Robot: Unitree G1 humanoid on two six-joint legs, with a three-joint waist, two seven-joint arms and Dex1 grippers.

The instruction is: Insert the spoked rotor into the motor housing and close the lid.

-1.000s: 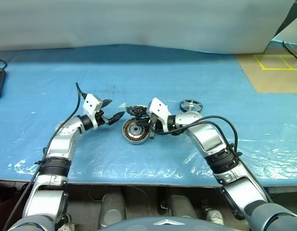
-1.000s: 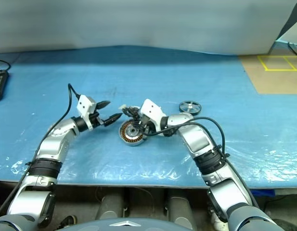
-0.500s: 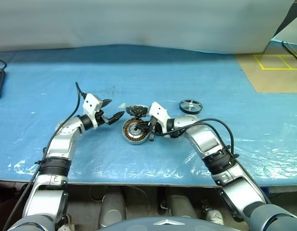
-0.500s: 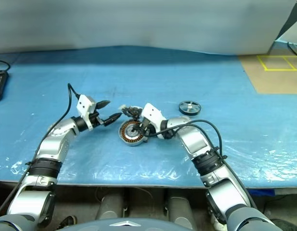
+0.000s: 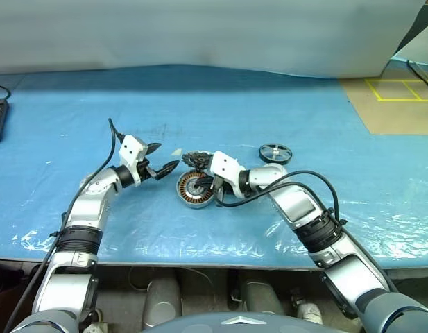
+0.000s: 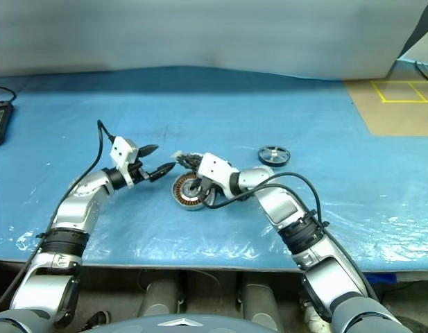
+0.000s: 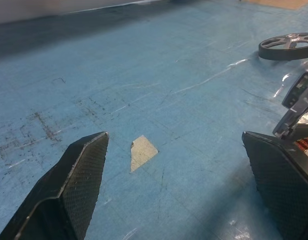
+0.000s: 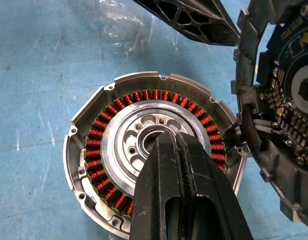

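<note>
the short round grey metal motor housing (image 8: 154,155), its ring of copper windings facing up, lies on the blue plastic-covered table (image 5: 283,111), ready to take a part from above. the right gripper (image 8: 179,150) hangs just over its silver hub with both black fingers pressed together and nothing between them, likely probing or steadying. the grey toothed lid (image 8: 281,100) stands tilted just beside the housing, leaving the opening free. the flat black spoked rotor (image 5: 275,152) rests well apart, not yet fetched. the left gripper (image 5: 160,158) waits nearby, spread wide and empty. a pale wall backs the table; taped yellow marks show on a tan patch at its far right.
</note>
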